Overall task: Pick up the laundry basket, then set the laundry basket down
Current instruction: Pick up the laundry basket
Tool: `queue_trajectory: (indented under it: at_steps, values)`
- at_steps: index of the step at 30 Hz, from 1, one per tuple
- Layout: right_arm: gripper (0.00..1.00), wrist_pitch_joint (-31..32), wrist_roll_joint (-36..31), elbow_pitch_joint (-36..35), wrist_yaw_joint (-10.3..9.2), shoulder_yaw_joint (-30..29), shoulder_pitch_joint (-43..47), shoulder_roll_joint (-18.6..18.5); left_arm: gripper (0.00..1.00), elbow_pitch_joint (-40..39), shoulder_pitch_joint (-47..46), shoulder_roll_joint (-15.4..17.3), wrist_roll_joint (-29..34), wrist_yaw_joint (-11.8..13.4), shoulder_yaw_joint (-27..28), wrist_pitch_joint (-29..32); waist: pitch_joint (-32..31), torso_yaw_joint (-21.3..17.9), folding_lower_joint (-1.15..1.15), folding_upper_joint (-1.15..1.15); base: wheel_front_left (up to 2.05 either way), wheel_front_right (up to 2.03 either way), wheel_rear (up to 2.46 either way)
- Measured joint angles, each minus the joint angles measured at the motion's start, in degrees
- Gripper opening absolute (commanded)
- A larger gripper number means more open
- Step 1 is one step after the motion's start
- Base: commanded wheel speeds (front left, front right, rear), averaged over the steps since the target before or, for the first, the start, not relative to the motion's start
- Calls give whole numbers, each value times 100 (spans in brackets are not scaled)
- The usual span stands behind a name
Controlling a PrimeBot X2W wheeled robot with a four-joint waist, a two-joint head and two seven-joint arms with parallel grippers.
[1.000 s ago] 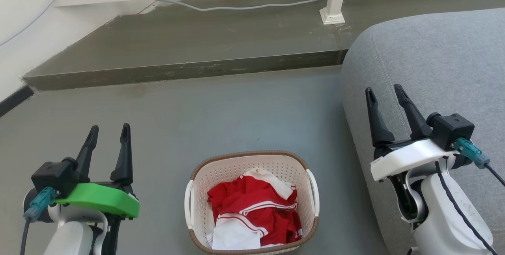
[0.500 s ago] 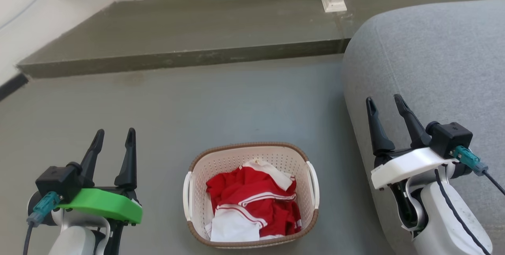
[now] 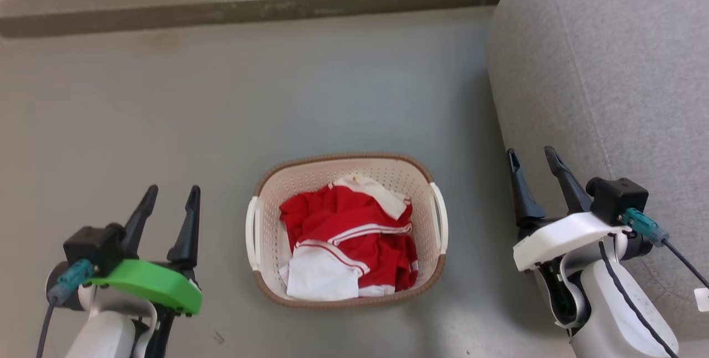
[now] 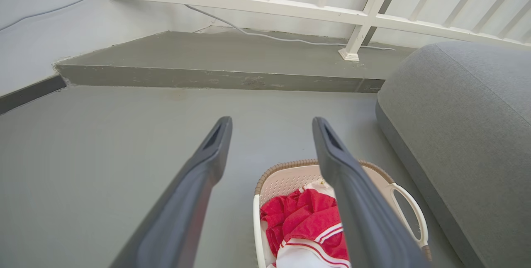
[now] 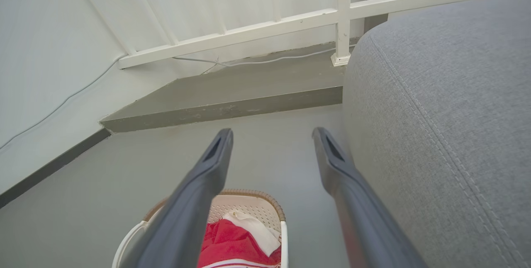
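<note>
Grey floor [image 3: 166, 97] takes up most of the head view. Grey fabric sofa [image 3: 609, 70] on the robot's right, its rounded edge coming down to the floor. Low grey step [image 3: 249, 9] runs across the far side. In the left wrist view a white railing [image 4: 290, 8] stands on the step, with a white wall [image 4: 62, 31] to its left. Basket [image 3: 343, 156] sits upright on the floor at the centre of the head view, between the two grippers, near the sofa but apart from it. It has cream perforated walls and a brown woven rim. Inside is a rumpled heap of red and white clothes [image 3: 354, 230], below the rim. Left gripper [image 3: 173, 189] at lower left, green plate [image 3: 144, 286] at its wrist, dark fingers spread apart with nothing between them. It is off to the basket's left and not touching it. Right gripper [image 3: 530, 151] at lower right, white plate [image 3: 559, 236] at its wrist, fingers likewise spread and empty, by the sofa's edge and clear of the basket. Both wrist views look along parted fingers [image 4: 207, 156], with the basket low in frame beyond them. White left handle [image 3: 252, 230] and right handle [image 3: 441, 216] on the basket's sides, neither gripped. Thin grey cable [image 4: 265, 35] lies along the step under the railing.
</note>
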Motion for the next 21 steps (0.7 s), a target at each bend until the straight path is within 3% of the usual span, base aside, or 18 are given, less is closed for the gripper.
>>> queue_trajectory:
  at_steps: [21]
  values:
    - [100, 0, 435, 1557, 60, 98, -1177, 60, 100, 1423, -1589, 18, -149, -143, -662, 639, 1628, 71, 1, 0, 0, 0, 0]
